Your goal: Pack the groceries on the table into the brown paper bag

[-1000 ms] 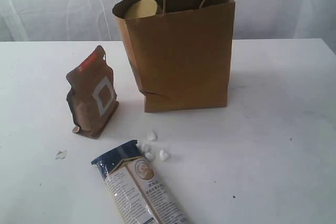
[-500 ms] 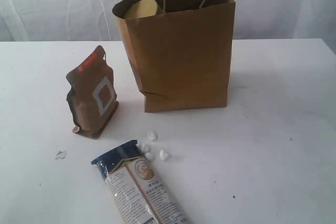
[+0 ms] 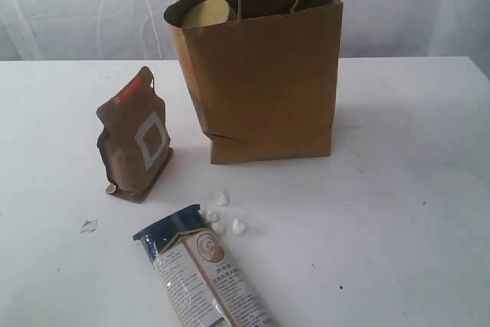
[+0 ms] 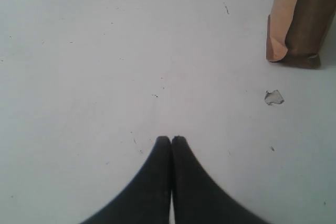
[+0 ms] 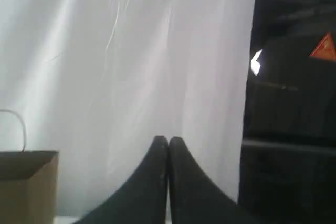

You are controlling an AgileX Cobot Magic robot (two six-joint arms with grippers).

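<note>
Long blue-topped noodle packet point(image 3: 205, 273) lies flat at the front of the white table point(image 3: 398, 189), long axis diagonal, blue end toward the standing brown red-labelled pouch point(image 3: 136, 139). Brown paper bag point(image 3: 264, 89) stands upright behind. White curtain point(image 3: 76, 5) forms the backdrop. Left gripper point(image 4: 171, 140) and right gripper point(image 5: 168, 140): jaws pressed together, empty.

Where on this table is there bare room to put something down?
Widest bare stretch: the table right of the paper bag and noodle packet. Also bare left of the pouch. Crowded between pouch, white lumps and packet.
</note>
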